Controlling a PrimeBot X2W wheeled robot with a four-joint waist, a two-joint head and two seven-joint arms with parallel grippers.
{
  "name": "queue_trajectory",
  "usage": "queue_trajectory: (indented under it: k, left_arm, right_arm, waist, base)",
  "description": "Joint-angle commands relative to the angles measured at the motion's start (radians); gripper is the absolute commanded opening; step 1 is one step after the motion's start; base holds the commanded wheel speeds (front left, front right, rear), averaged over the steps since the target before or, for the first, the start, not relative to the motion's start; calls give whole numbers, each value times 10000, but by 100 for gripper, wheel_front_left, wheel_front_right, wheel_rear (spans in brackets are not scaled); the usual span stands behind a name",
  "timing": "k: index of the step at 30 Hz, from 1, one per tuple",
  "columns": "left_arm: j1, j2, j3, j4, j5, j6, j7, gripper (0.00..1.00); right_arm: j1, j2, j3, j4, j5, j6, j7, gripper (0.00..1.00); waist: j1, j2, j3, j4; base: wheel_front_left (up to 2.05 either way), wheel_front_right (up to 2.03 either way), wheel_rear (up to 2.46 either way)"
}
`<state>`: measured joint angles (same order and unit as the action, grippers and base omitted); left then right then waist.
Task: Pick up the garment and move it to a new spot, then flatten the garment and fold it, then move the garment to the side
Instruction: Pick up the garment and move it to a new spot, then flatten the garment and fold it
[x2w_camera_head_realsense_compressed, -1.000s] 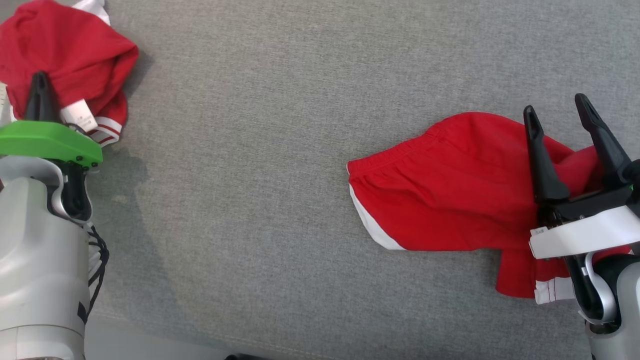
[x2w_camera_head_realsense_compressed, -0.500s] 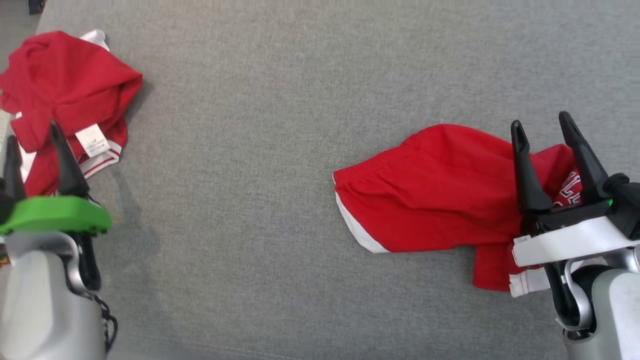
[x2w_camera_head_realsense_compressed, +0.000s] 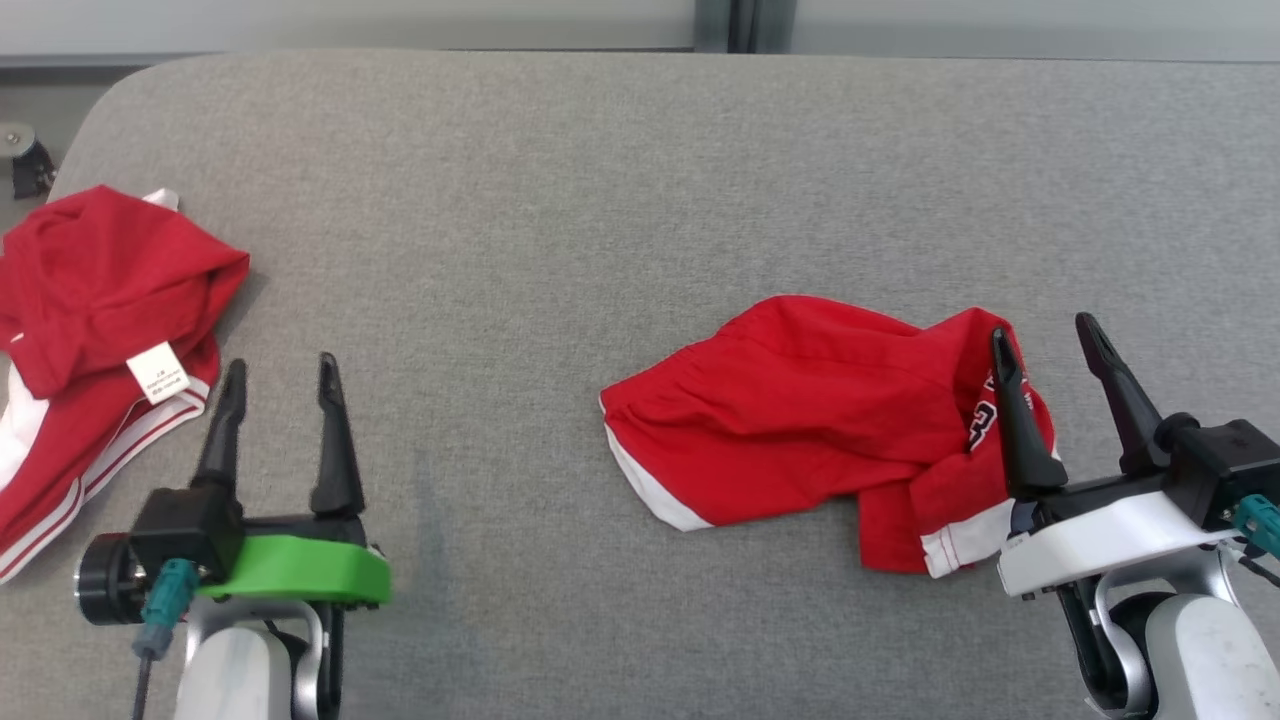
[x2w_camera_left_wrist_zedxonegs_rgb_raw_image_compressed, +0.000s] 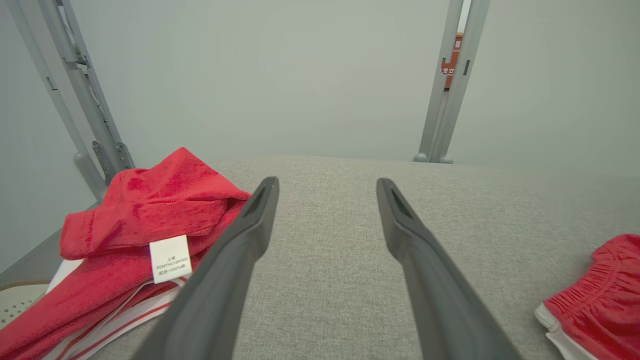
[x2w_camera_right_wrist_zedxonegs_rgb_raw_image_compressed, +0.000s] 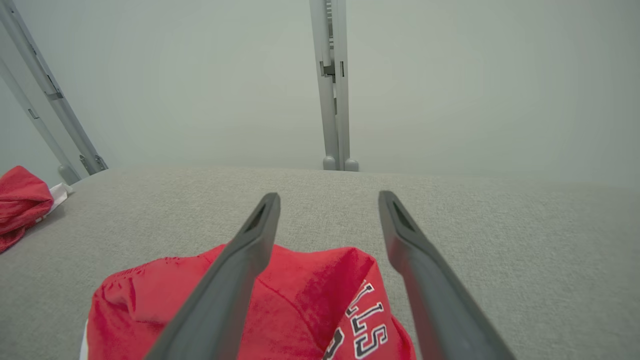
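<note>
Lying crumpled, red garment (x2w_camera_head_realsense_compressed: 800, 420)

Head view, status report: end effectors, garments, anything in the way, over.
Left end effector open, empty, beside tagged red garment. Right end effector open, above red shorts, not gripping. No obstruction seen.

Red white-trimmed shorts (x2w_camera_head_realsense_compressed: 800, 420) crumpled at right of grey pad (x2w_camera_head_realsense_compressed: 560, 200); second red striped garment (x2w_camera_head_realsense_compressed: 100, 290) heaped at far left edge.

A grey fabric table (x2w_camera_head_realsense_compressed: 560, 200) stood before a pale wall (x2w_camera_left_wrist_zedxonegs_rgb_raw_image_compressed: 280, 75), with grey metal posts (x2w_camera_right_wrist_zedxonegs_rgb_raw_image_compressed: 334, 85) behind its far edge.
</note>
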<state>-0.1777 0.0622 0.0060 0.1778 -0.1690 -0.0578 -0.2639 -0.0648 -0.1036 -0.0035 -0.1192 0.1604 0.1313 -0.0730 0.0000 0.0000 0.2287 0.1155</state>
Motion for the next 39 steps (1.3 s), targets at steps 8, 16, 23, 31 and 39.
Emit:
queue_trajectory:
  k: [8, 16, 23, 31, 39]
  left_arm:
    - [968, -12, -648, -242, 224, 95, 301, 100]
    - [1494, 116, -794, -258, 284, 190, 510, 100]
    - [1593, 267, -833, -364, 307, 295, 601, 100]
    - [1565, 321, -909, -460, 287, 353, 652, 100]
    - [1422, 380, -985, -604, 251, 390, 613, 100]
  right_arm:
    - [526, 117, 281, 386, 47, -10, -31, 100]
    - [1051, 258, 346, 474, 100, -10, 86, 100]
    - [1222, 351, 362, 389, 113, -10, 149, 100]
    - [1194, 411, 351, 312, 70, -10, 128, 100]
    - [1128, 424, 362, 301, 14, -10, 116, 100]
  waist:
    - [0, 0, -1295, -1088]
    - [0, 0, -1791, -1280]
    - [0, 0, -1927, -1323]
    - [0, 0, -1882, -1314]
    - [0, 0, -1745, -1319]
  base:
    - [0, 0, 0]
    - [0, 0, 0]
    - [0, 0, 0]
    - [0, 0, 0]
    - [0, 0, 0]
